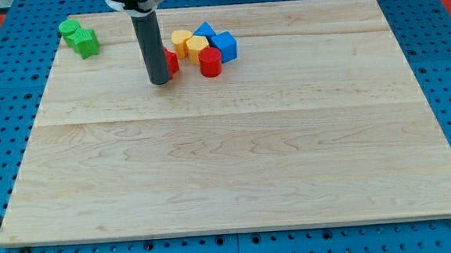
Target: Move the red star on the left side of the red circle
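Note:
The red star (171, 61) lies near the view's top, mostly hidden behind my rod. The red circle (211, 62), a short cylinder, stands to its right with a small gap between them. My tip (160, 81) rests on the board at the star's left side, touching or nearly touching it.
Two yellow blocks (190, 45) and two blue blocks (222, 44) cluster just above the red circle. Two green blocks (80, 38) sit at the board's top left corner. The wooden board (235, 157) ends on a blue pegboard on all sides.

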Controlling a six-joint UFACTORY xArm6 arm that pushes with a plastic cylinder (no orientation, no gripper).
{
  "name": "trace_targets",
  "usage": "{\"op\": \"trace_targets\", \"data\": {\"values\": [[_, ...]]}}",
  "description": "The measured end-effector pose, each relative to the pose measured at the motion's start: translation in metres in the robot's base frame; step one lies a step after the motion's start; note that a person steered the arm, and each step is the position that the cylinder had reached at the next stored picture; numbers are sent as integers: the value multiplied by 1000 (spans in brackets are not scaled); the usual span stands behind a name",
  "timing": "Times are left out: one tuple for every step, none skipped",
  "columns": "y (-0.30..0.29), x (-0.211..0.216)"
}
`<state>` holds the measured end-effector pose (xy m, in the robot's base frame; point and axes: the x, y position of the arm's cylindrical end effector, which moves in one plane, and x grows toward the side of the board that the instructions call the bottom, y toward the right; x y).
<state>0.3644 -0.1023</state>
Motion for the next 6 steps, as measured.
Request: {"op": "trace_targets", "data": {"values": [[-51,-2],[-72,-16],[-53,-24],[-21,-27],[5,-30],[25,-37]]}}
